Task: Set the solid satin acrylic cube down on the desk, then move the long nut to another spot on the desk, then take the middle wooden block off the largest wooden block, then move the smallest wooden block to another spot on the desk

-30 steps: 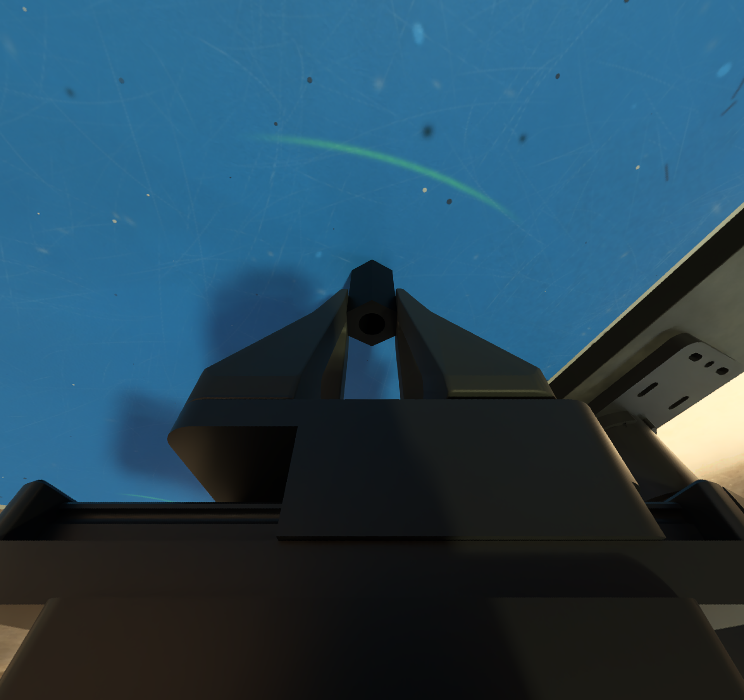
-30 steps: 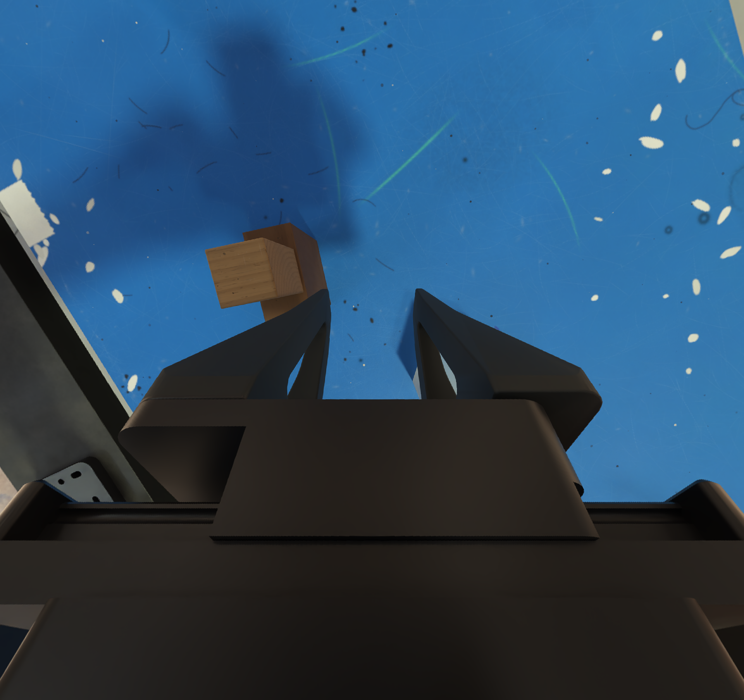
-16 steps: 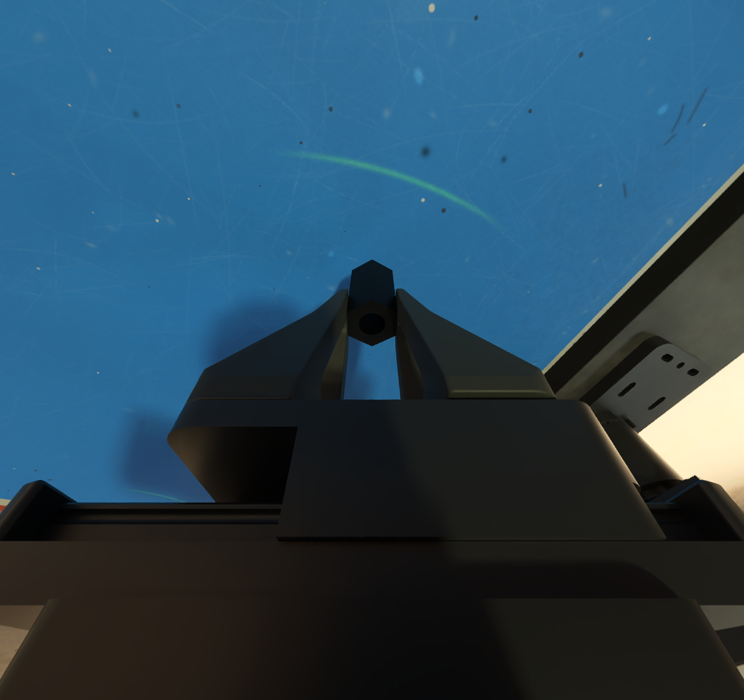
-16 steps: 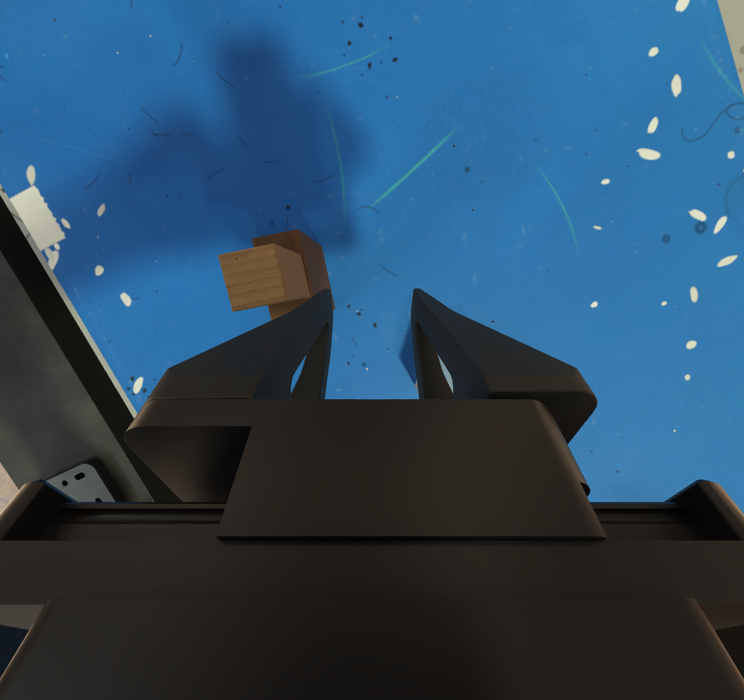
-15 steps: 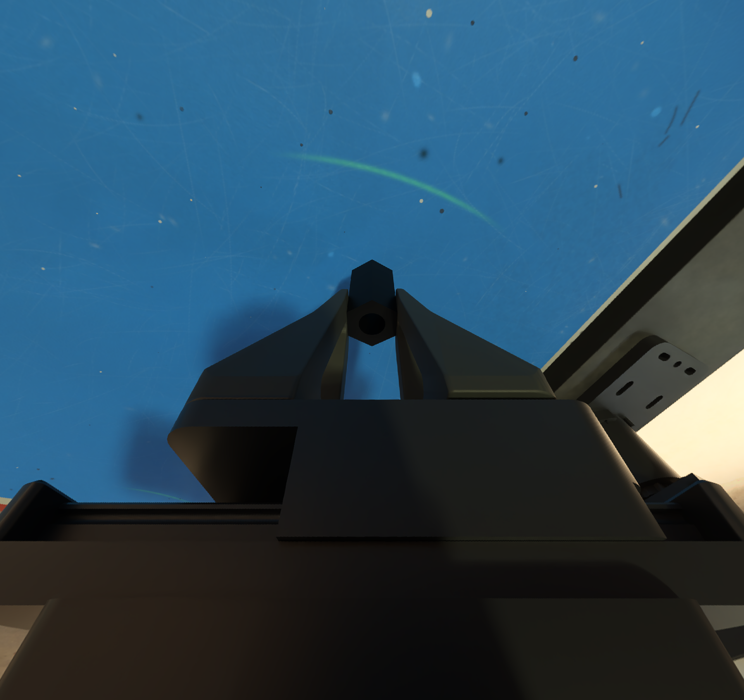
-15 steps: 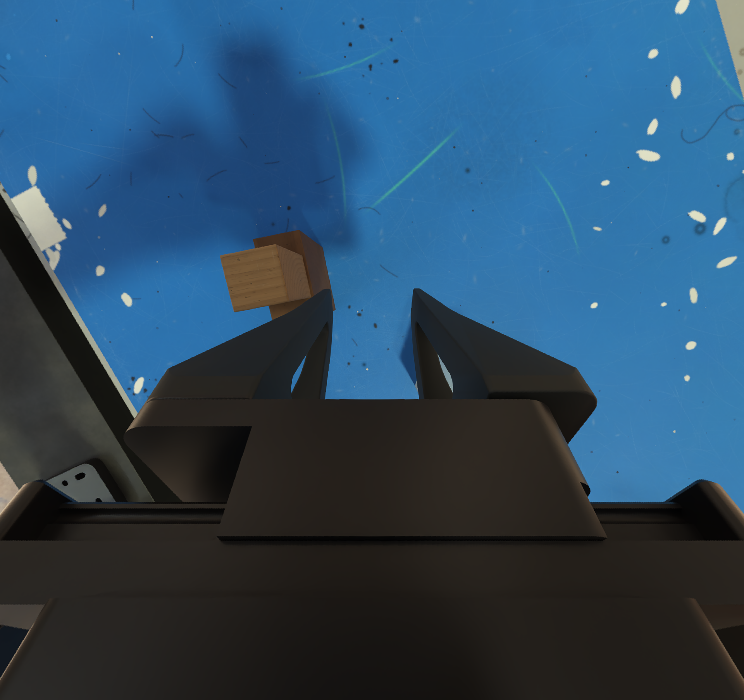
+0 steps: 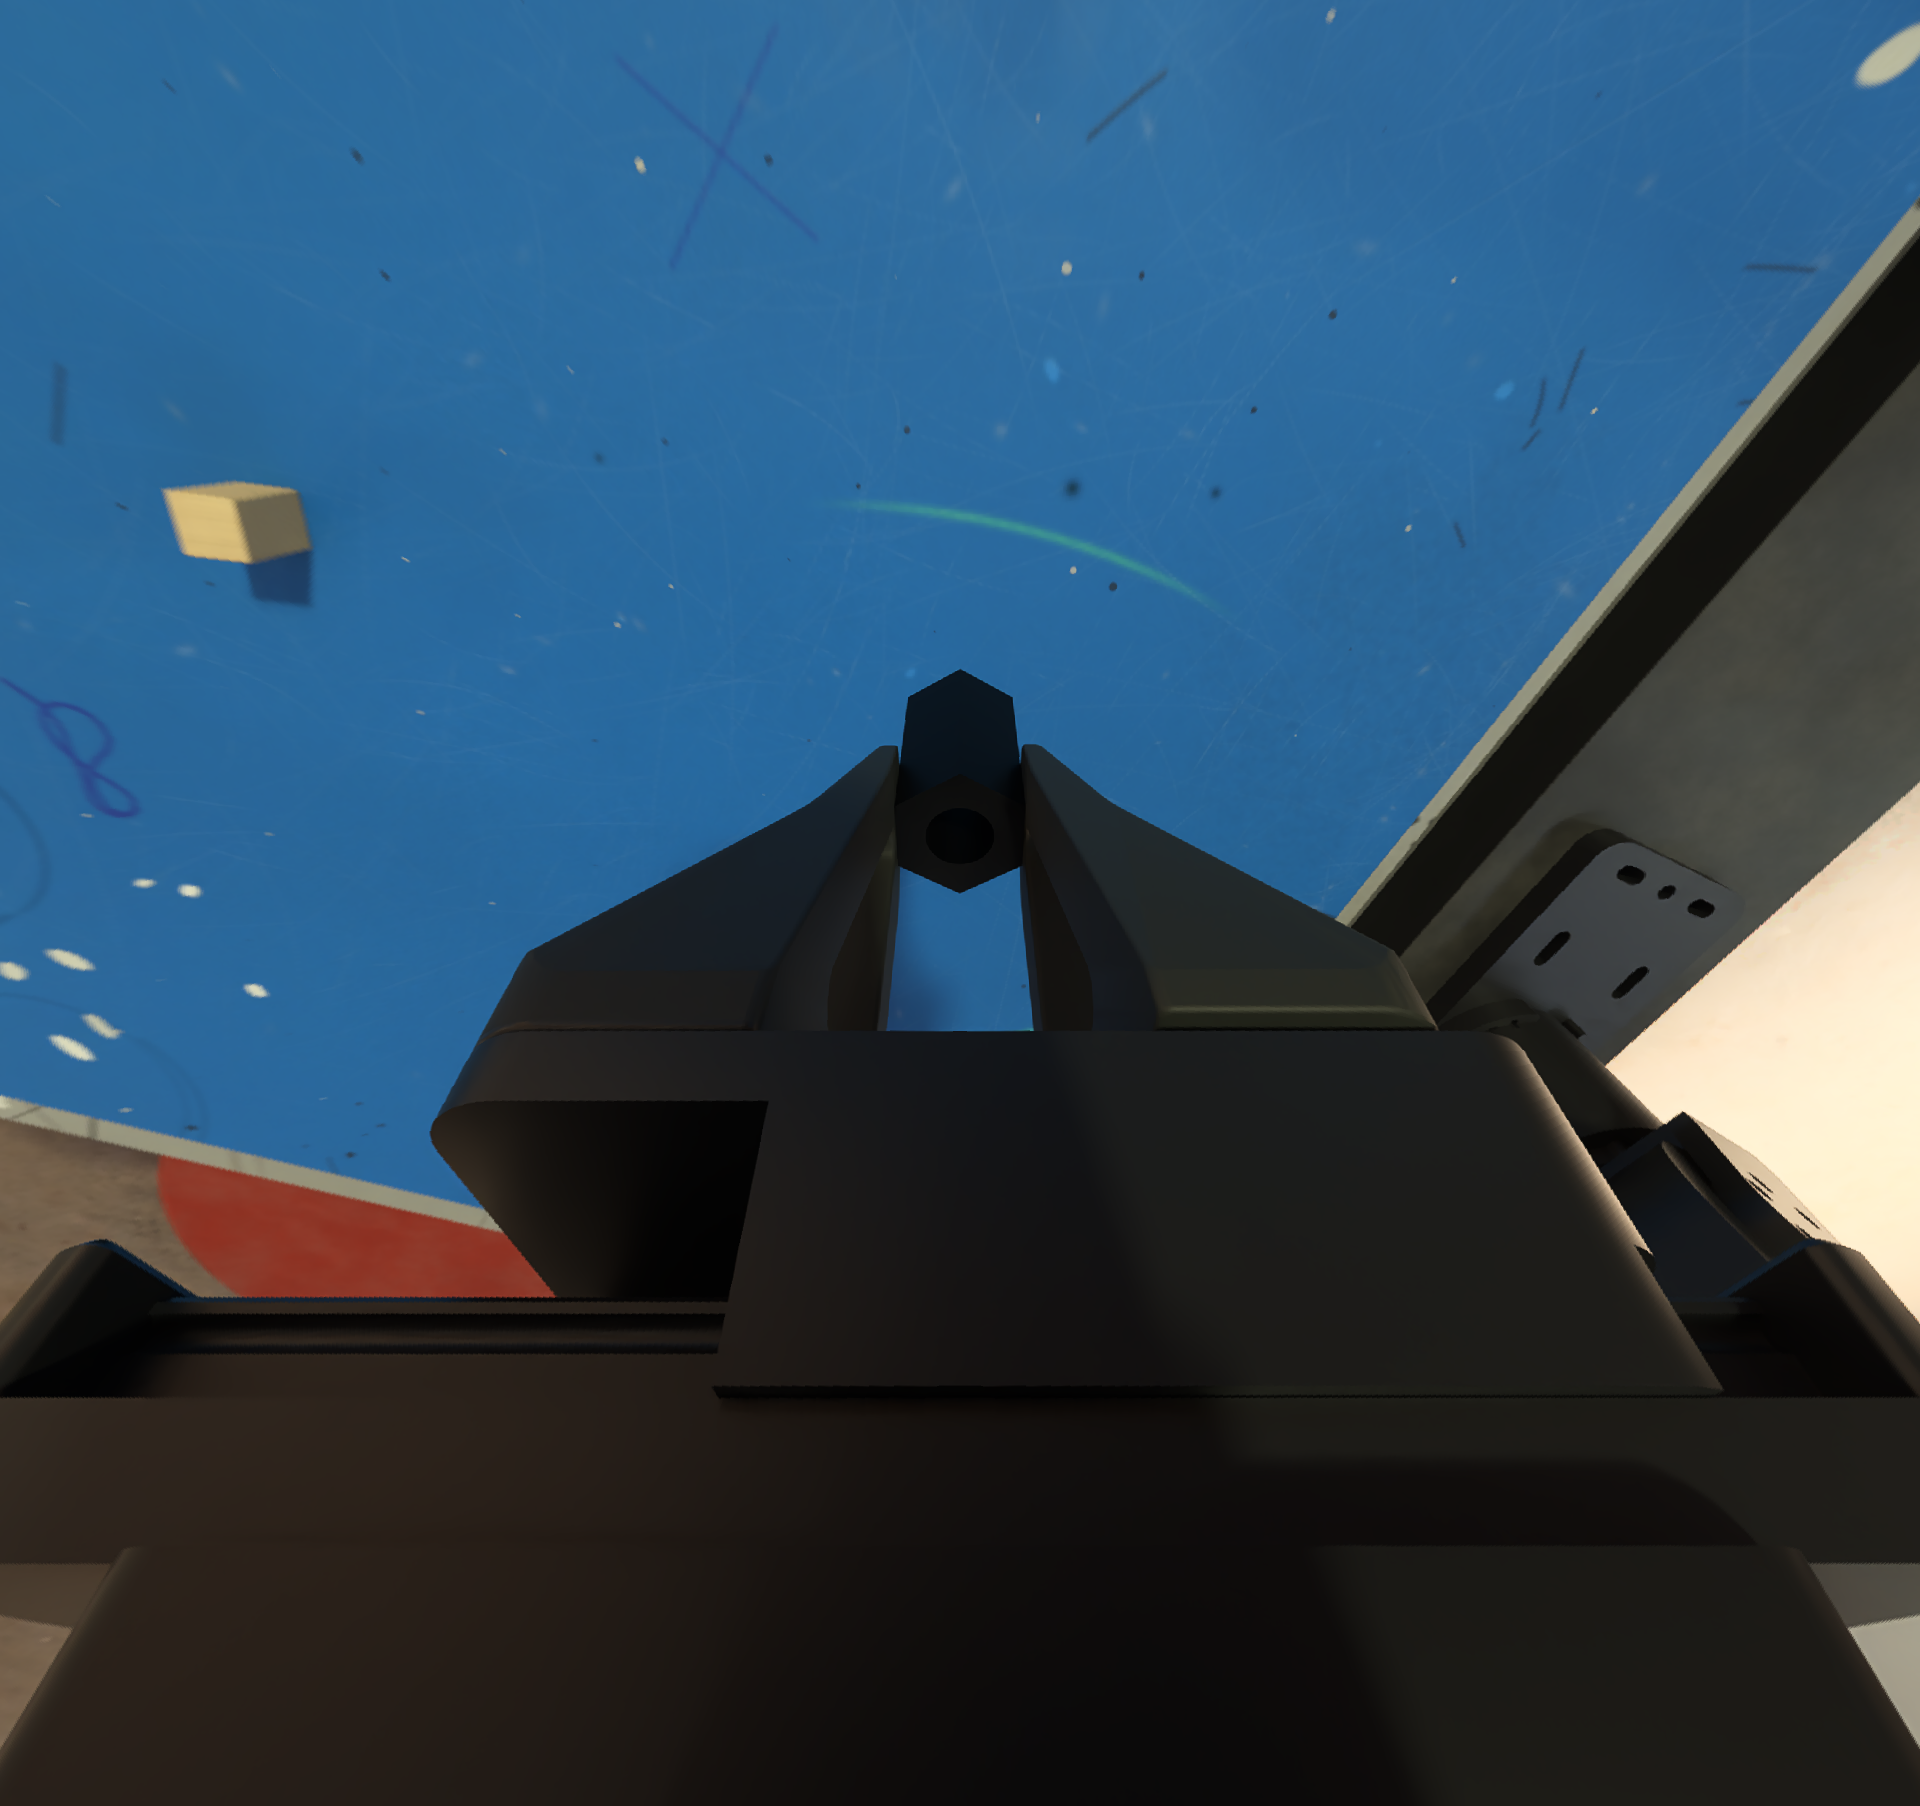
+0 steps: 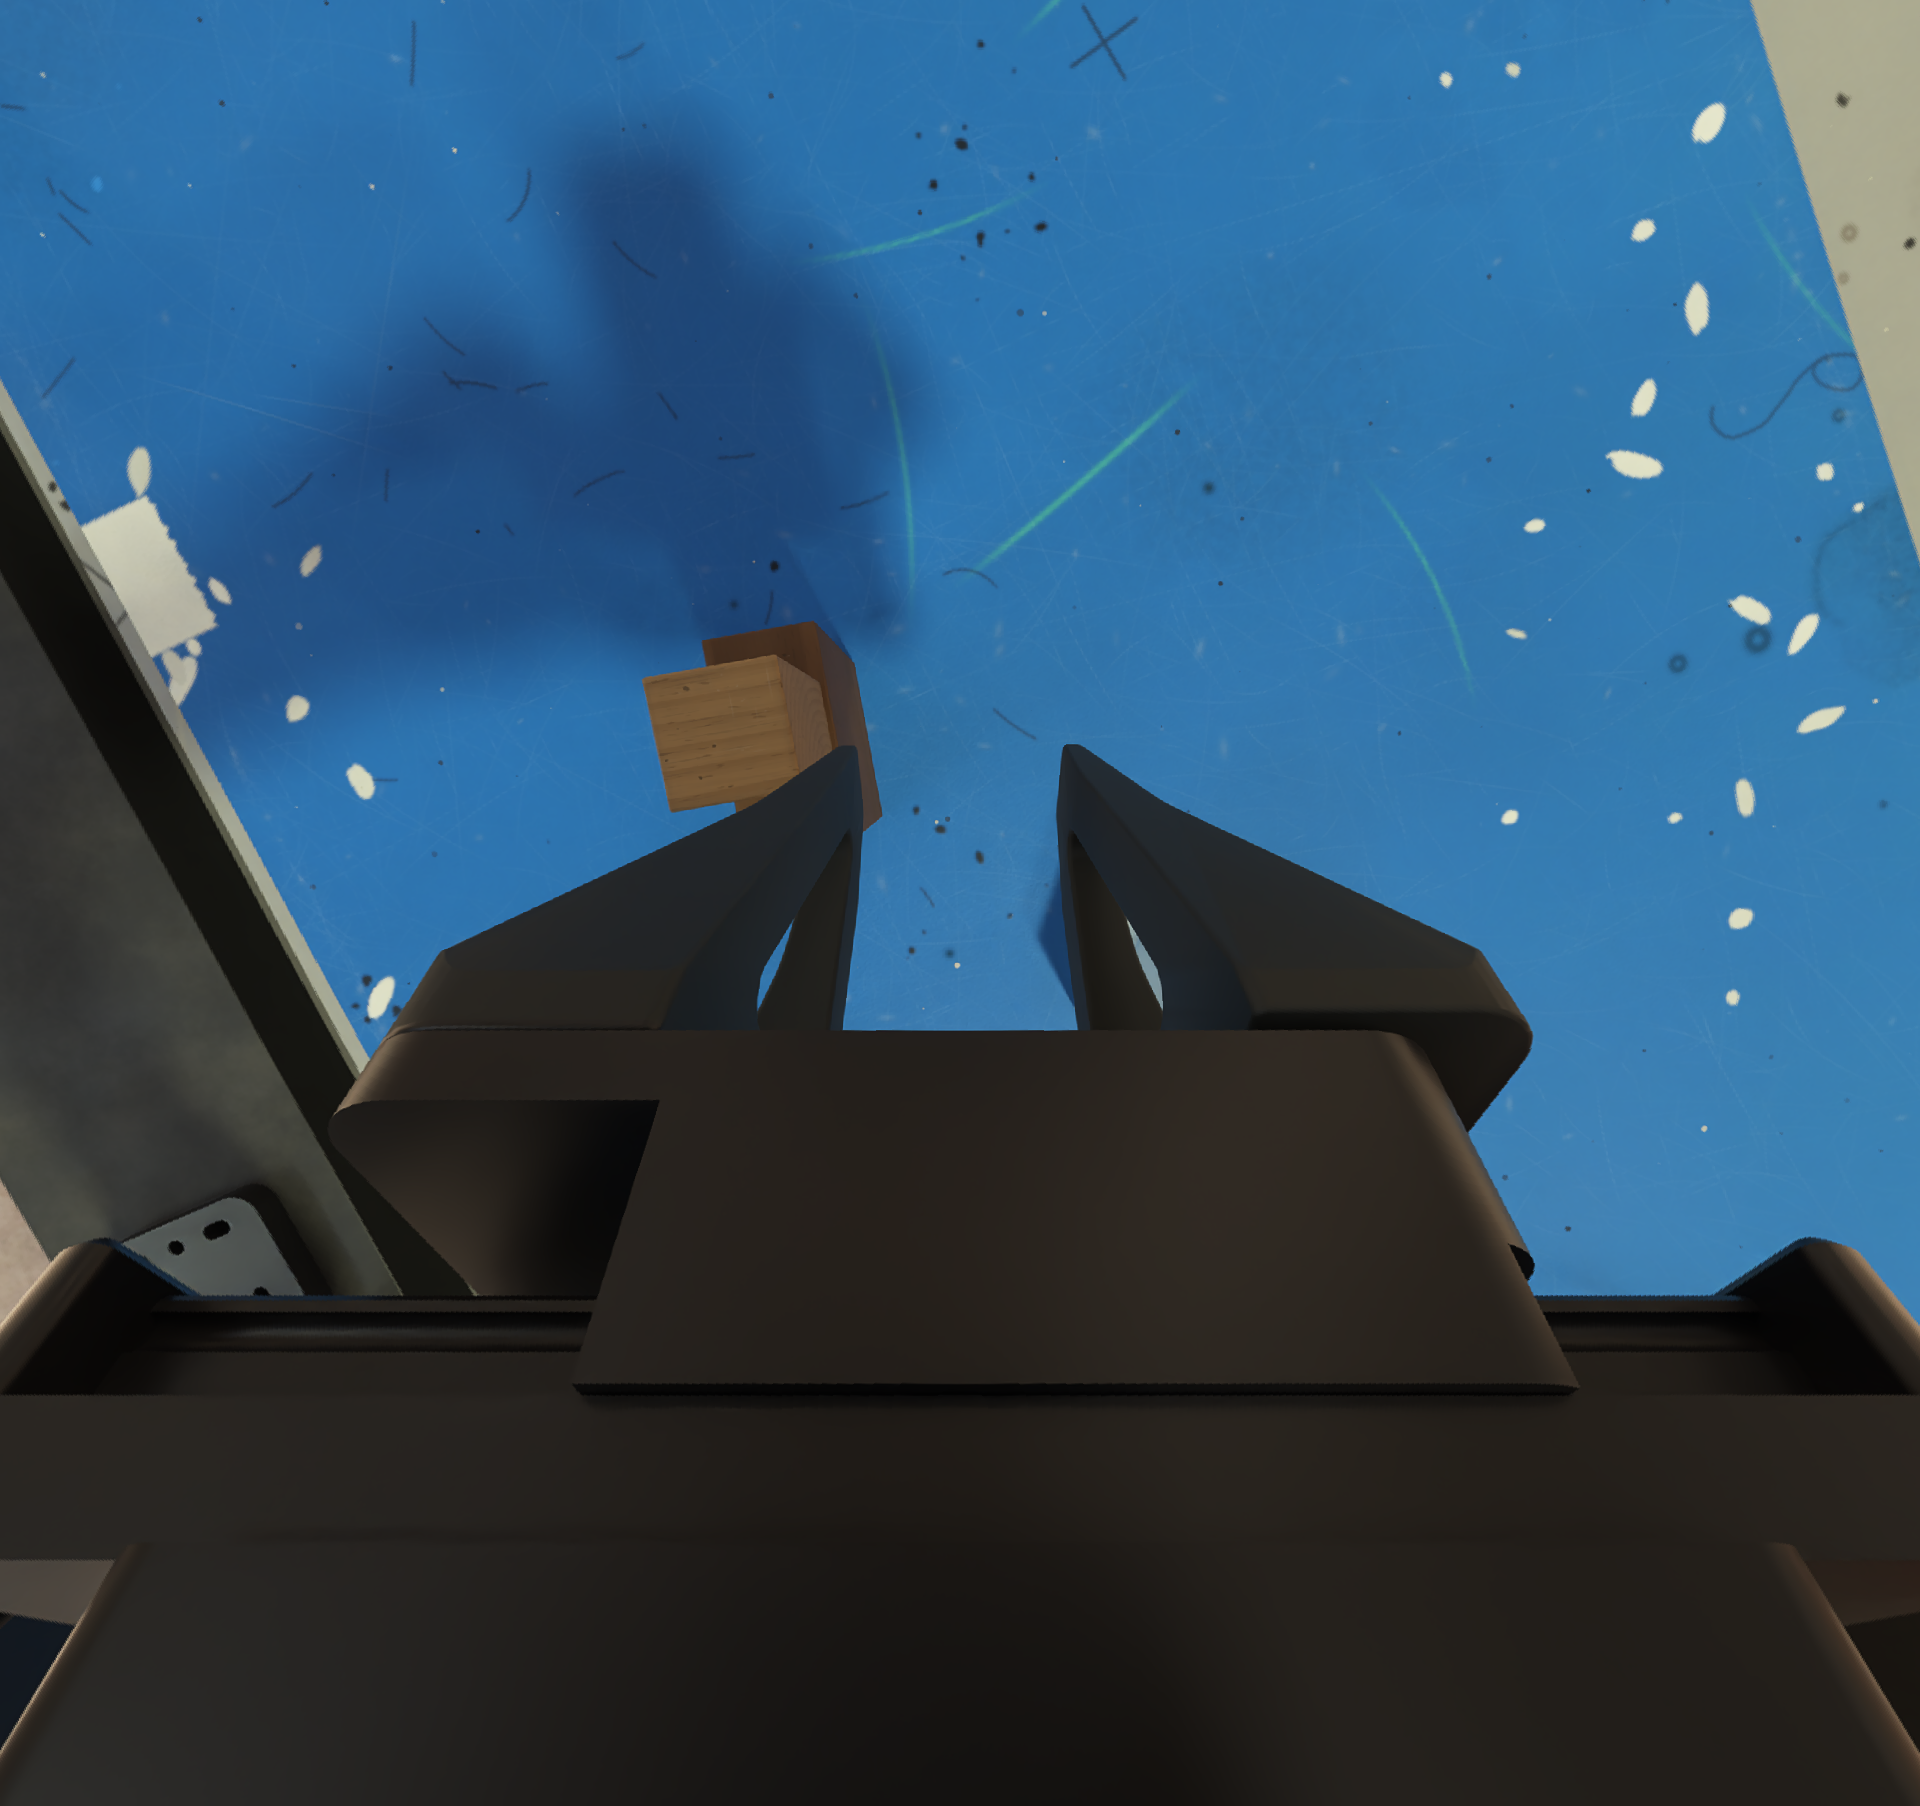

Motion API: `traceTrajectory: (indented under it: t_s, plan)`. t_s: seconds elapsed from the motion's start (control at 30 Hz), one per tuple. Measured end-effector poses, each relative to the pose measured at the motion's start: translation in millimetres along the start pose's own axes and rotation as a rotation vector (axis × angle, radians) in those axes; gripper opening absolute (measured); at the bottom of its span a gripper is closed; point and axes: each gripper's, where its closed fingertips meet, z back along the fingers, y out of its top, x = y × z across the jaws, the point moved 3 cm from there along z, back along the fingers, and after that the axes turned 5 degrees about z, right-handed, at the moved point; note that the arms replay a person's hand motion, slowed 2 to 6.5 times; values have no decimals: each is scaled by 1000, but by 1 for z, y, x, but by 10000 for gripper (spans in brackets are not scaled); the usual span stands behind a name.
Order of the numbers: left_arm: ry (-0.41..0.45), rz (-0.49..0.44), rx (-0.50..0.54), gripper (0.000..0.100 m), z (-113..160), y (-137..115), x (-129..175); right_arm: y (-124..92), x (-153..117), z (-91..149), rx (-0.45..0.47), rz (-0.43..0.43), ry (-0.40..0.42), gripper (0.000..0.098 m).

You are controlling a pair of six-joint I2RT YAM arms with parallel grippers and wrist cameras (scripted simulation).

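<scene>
In the left wrist view my left gripper [image 7: 960, 800] is shut on the long black hexagonal nut [image 7: 958, 769], held well above the blue desk [image 7: 727, 354]. A small pale wooden block [image 7: 239, 522] lies on the desk far to the left. In the right wrist view my right gripper [image 8: 958, 780] is open and empty above the desk. A light wooden block [image 8: 732, 743] sits on a larger, darker wooden block [image 8: 842, 707], just beyond and left of my left fingertip [image 8: 844, 769]. The acrylic cube is not in view.
The desk edge and a dark frame with a white bracket [image 7: 1621, 935] run along the right of the left wrist view. The same kind of frame and bracket [image 8: 208, 1247] lie at the left of the right wrist view. A red floor patch [image 7: 332, 1237] shows past the desk edge.
My left gripper has risen with the nut, so more desk and the small pale block came into view. My right gripper has also risen a little; the stacked blocks look smaller.
</scene>
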Motion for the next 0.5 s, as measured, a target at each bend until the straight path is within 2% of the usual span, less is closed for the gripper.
traceTrajectory:
  t_s: [0.27,0.5]
  plan:
    - [36,-87,13,191,33,40,6,1,-6,6,10,12,-3,315]
    - [47,-184,5,191,37,86,18,-3,-9,16,24,9,-14,310]
